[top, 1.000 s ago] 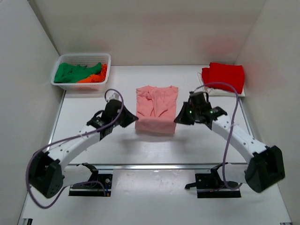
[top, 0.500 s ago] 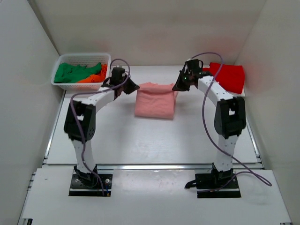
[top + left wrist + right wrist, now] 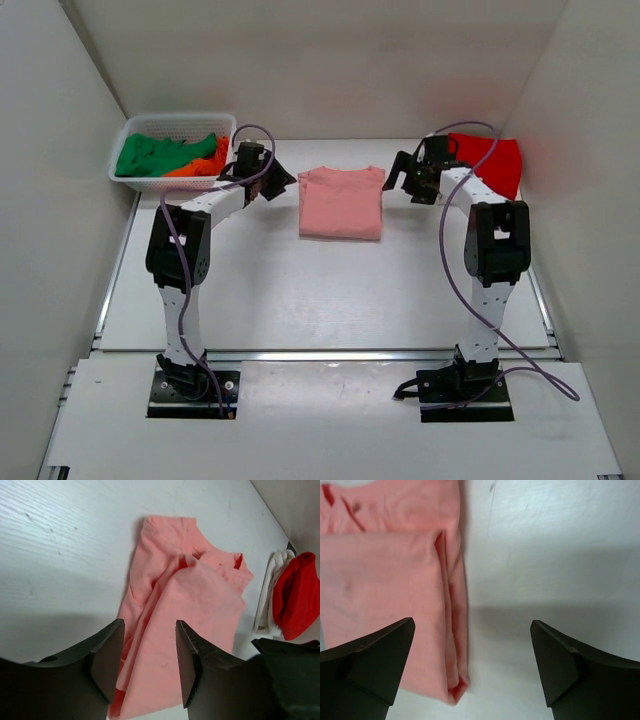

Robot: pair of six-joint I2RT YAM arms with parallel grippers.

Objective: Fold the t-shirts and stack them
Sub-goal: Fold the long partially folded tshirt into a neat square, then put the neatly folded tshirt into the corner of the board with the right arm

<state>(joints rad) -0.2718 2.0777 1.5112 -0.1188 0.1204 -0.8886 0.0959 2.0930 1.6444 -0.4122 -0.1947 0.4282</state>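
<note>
A salmon-pink t-shirt (image 3: 341, 203) lies folded into a rectangle at the table's far middle, also seen in the left wrist view (image 3: 190, 595) and the right wrist view (image 3: 385, 580). My left gripper (image 3: 283, 182) hovers at its left edge, jaws apart (image 3: 150, 665), the cloth lying loose below them. My right gripper (image 3: 398, 178) stands at its right edge, wide open (image 3: 472, 665), holding nothing. A bright red t-shirt (image 3: 487, 163) lies folded at the far right. Green (image 3: 160, 155) and orange (image 3: 200, 165) t-shirts are crumpled in the basket.
The white mesh basket (image 3: 128, 132) stands at the far left corner. A white cloth (image 3: 267, 605) lies under the red shirt (image 3: 297, 597). White walls enclose the table on three sides. Both arms reach far back from their bases.
Both arms carried the pink shirt's near half up and over to the far edge, folding it in two, then both grippers opened and let go of the cloth.
</note>
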